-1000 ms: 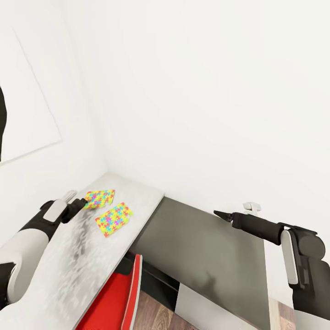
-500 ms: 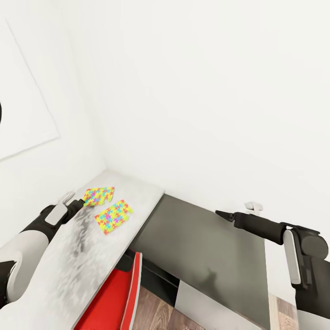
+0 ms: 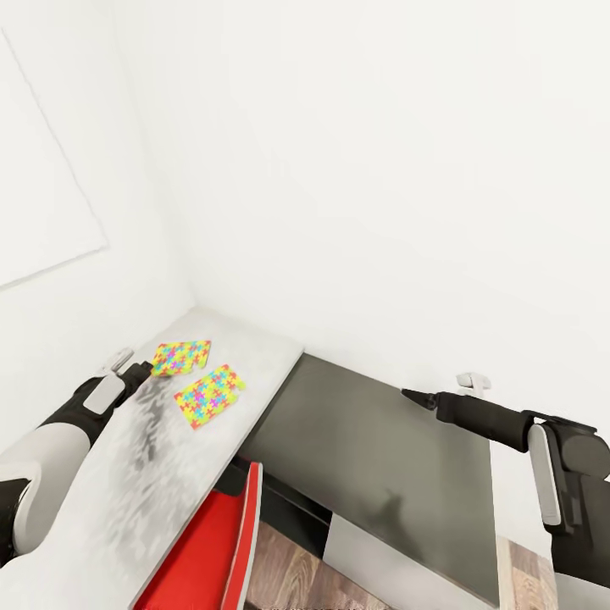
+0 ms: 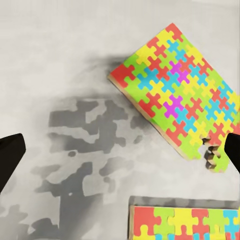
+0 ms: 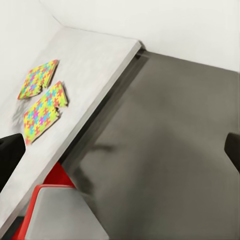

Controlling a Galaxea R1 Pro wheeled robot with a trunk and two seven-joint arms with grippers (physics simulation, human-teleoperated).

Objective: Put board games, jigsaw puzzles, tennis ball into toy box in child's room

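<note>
Two jigsaw puzzles lie flat side by side near the far corner of the pale grey surface. The left hand hovers just beside the farther puzzle, fingers spread apart. The right hand hangs over the dark cabinet, fingers apart.

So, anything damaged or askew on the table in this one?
One thing: the jigsaw puzzle under the left gripper has a ragged corner in the left wrist view, with pieces missing or loose. In the head view both puzzles lie flat on the table at slightly different angles, the second puzzle just apart from the first. Nothing spilled.
</note>
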